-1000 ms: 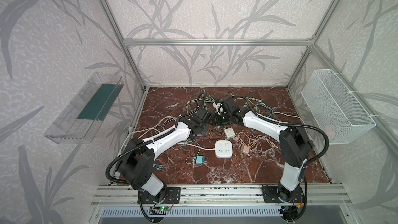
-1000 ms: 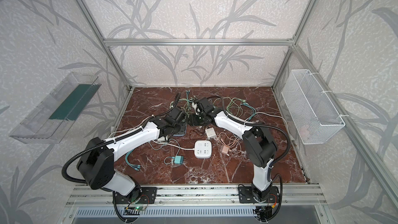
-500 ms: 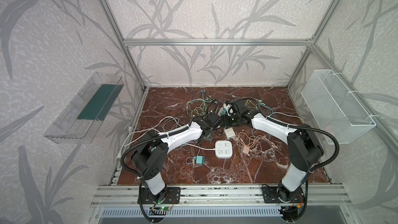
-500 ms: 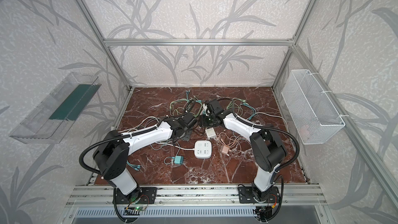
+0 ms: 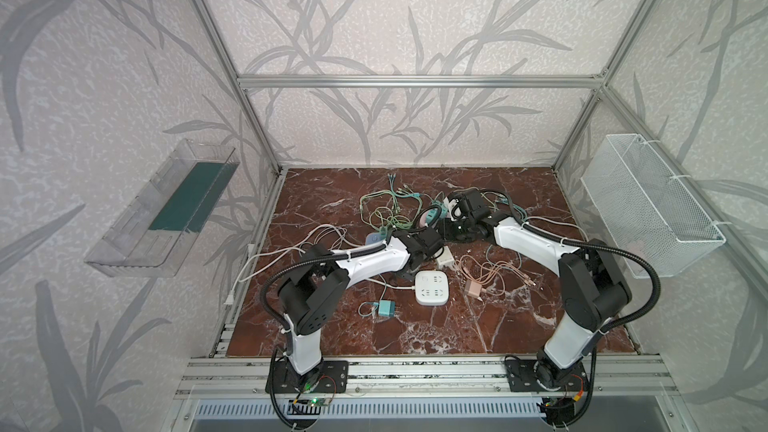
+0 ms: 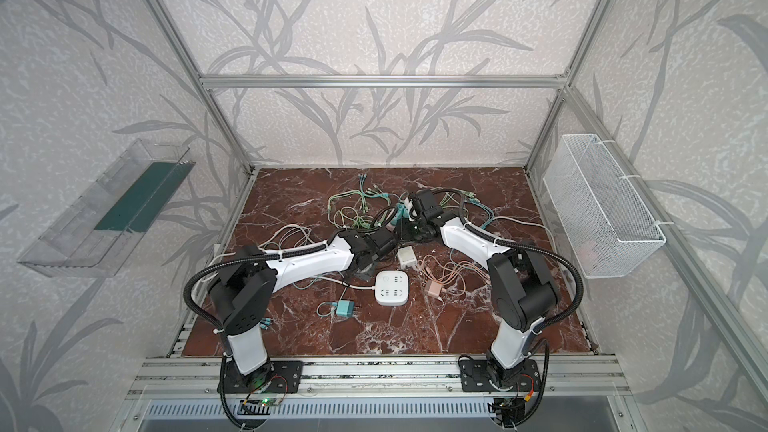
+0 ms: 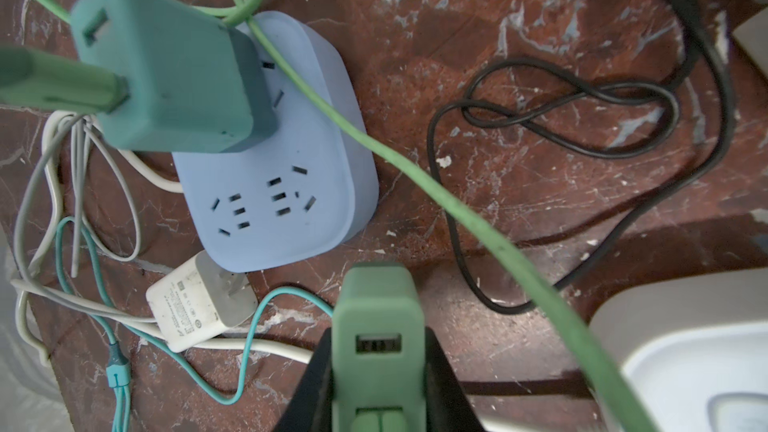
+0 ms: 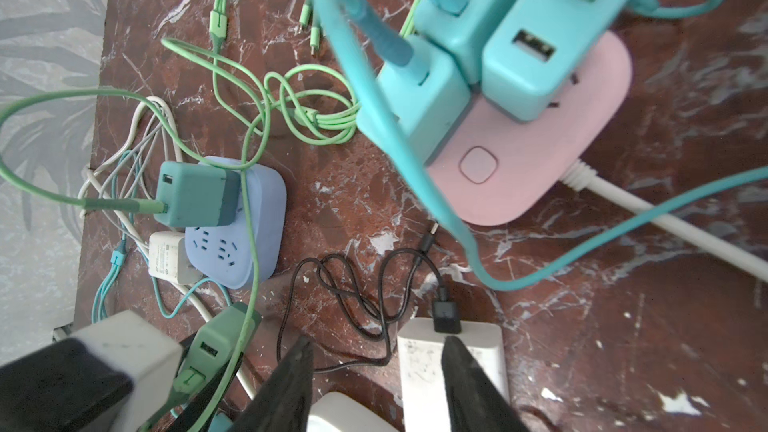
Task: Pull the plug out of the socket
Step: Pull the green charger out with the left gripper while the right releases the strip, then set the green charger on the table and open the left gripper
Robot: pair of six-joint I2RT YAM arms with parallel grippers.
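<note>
A: Left pincer (image 7: 379, 340)?
B: Clamped on the green plug (image 7: 376, 297), clear of the blue socket (image 7: 286, 184); a darker plug (image 7: 174, 76) stands plugged into it.
A: Right pincer (image 8: 378, 342)?
B: Jaws apart over a white charger (image 8: 419, 371), apparently holding nothing

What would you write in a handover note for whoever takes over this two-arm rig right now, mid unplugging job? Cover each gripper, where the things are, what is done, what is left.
Left gripper: shut on a green charger, held clear of every socket.
Right gripper: open, empty, by the white adapter with the black cable.
Blue socket: one dark green charger plugged in; a white charger lies loose beside it.
Pink socket: three teal chargers plugged in.
Done: one plug is out, in the left grip.
Left: set it down, then probably pull the others.
</note>
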